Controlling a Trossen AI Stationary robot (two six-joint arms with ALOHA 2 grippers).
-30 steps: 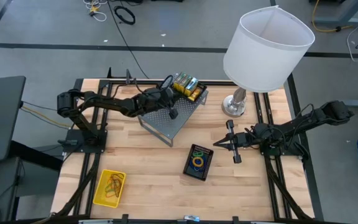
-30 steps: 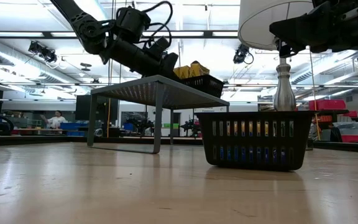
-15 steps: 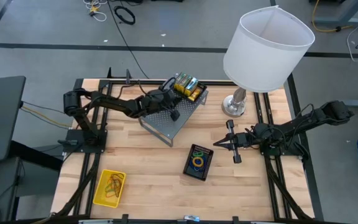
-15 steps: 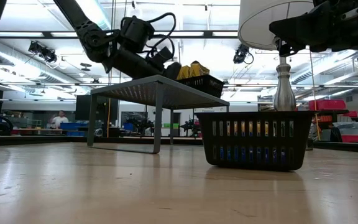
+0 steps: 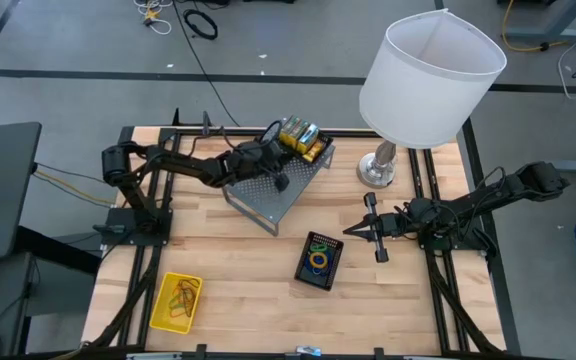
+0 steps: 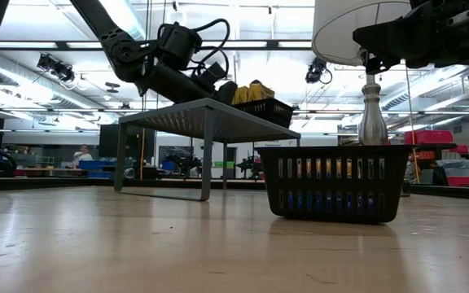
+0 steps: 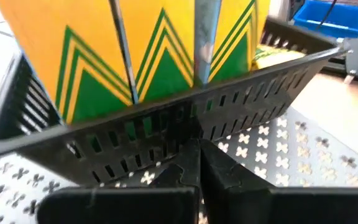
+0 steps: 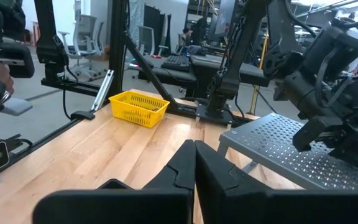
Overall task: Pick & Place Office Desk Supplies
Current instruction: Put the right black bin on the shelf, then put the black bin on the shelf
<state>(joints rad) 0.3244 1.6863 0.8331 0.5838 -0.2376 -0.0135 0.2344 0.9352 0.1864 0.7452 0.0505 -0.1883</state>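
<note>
1. No readable text, brand, number or sign in any view.
2. Crayon boxes in the black tray: only green zigzag pattern on yellow, no lettering legible.
3. Yellow basket, at about 7 o'clock on the table: no label visible.
4. Second black tray, at about 5 o'clock: no marking to read.
5. Room behind the table: any signage too small to make out.

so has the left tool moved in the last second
Yes. The left tool moved down a little toward the grey perforated stand, shut.
</note>
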